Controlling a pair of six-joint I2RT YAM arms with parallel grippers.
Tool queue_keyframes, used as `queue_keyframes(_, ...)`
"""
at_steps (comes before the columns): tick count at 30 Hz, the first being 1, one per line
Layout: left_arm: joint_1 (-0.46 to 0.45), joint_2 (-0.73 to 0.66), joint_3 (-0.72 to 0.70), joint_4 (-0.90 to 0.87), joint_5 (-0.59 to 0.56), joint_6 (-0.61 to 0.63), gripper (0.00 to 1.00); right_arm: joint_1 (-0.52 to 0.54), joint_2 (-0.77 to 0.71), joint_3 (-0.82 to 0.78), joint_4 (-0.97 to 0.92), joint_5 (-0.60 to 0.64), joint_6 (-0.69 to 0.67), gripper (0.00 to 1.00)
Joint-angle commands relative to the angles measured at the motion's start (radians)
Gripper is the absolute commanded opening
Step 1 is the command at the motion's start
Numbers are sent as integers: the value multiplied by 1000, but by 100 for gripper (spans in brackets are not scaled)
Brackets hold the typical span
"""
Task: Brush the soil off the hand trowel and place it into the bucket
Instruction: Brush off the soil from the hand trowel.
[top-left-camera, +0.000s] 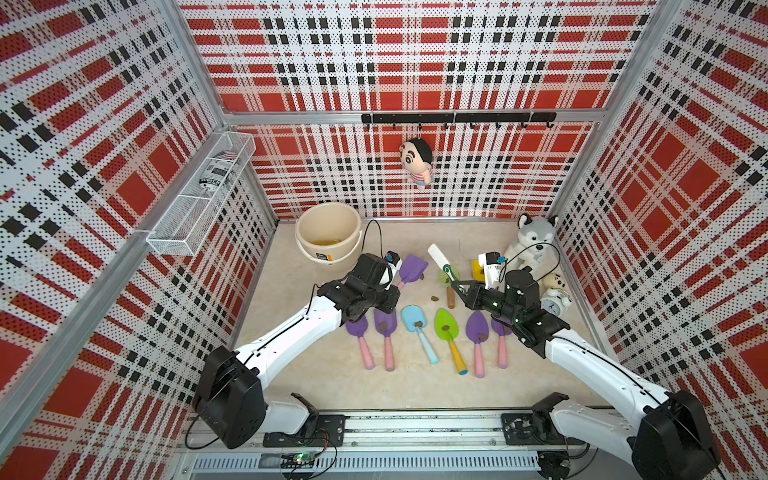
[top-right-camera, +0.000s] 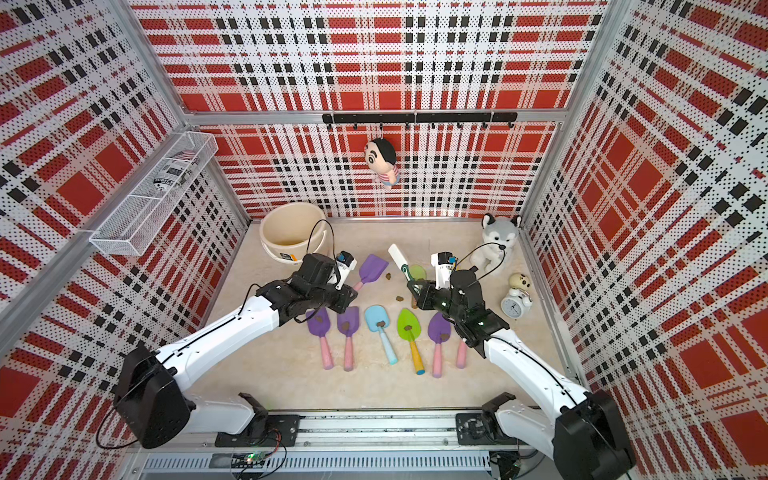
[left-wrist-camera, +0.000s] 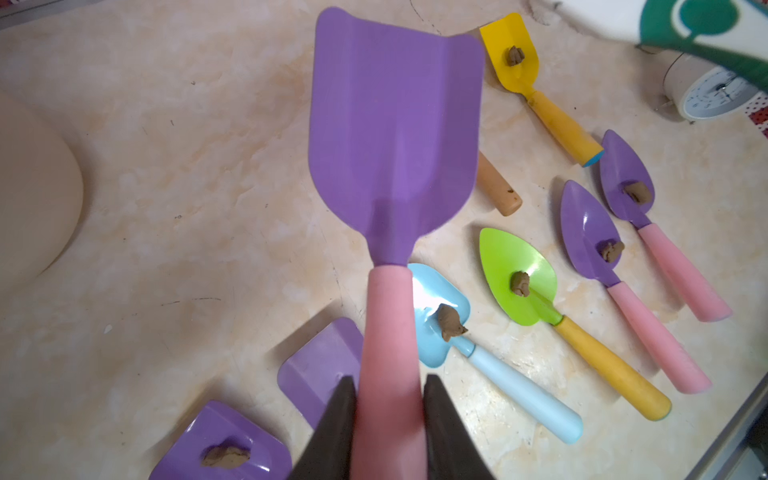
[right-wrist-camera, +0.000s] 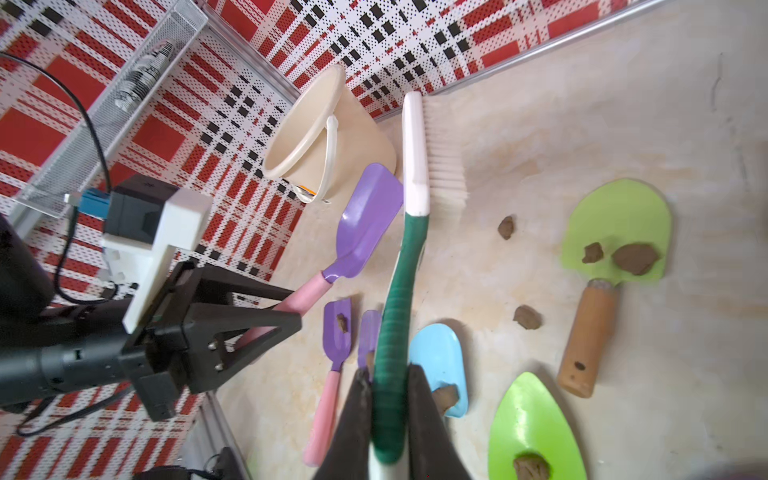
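At the left of centre in both top views, your round cream-beige plastic bucket (top-left-camera: 328, 222) stands upright in the far left corner of the desk (top-left-camera: 332, 382). The bucket is smooth-walled with a thick rolled rim. The desk is matt, marbled cream.

Just right of the bucket, your left end effector (left-wrist-camera: 390, 380) is pinching the smooth pink handle of the purple square-bladed trowel (left-wrist-camera: 395, 124). Its black tapered fingers (left-wrist-camera: 332, 432) press on both sides of the handle. The glossy, trough-shaped blade is held above the row of trowels, and its face is clean in the left wrist view.

Right of that blade, lumpy olive-brown soil (right-wrist-camera: 505, 227) lies loose on the desk.

At centre you have the white-headed brush (right-wrist-camera: 415, 158), with fine white bristles and a ribbed green handle. Your right end effector (right-wrist-camera: 388, 374) is clamped on that ribbed grip. The brush head is near the purple blade but apart from it.

Further right lie:
- the lime-green rounded shovel with a bare wooden handle (right-wrist-camera: 619, 224), carrying two lumps
- the yellow square trowel (left-wrist-camera: 511, 54), carrying one

Across the lower centre of both top views, the row reads:
- two purple square trowels (top-left-camera: 384, 324)
- the light blue trowel (top-left-camera: 415, 320)
- the lime leaf-shaped trowel with a yellow handle (top-left-camera: 446, 324)
- two purple pointed trowels (top-left-camera: 476, 326)

Each blade in the row carries a lump.
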Motion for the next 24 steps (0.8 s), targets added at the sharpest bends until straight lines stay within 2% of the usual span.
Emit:
queue_keyframes(1, 5, -42, 52, -40, 47, 0, 0, 1, -19, 23, -71, 221, -185, 0)
queue_keyframes(5, 26, -52, 124, -119, 107, -36, 0, 66, 14, 38, -129, 400, -343, 0)
queue_keyframes(8, 66, -48, 159, -150, 186, -69, 0, 184, 46, 50, -127, 507, -523, 0)
queue_keyframes(10, 85, -32, 187, -181, 211, -75, 0, 284, 58, 44, -93, 592, -658, 0)
queue_keyframes(15, 84, -10, 230, -220, 197, -64, 0, 528, 86, -24, 97, 823, -1090, 0)
queue_keyframes(21, 84, 12, 224, -242, 172, -55, 0, 638, 138, -9, 199, 924, -1356, 0)
queue_keyframes(24, 83, 17, 215, -250, 167, -52, 0, 655, 154, -24, 275, 968, -1443, 0)
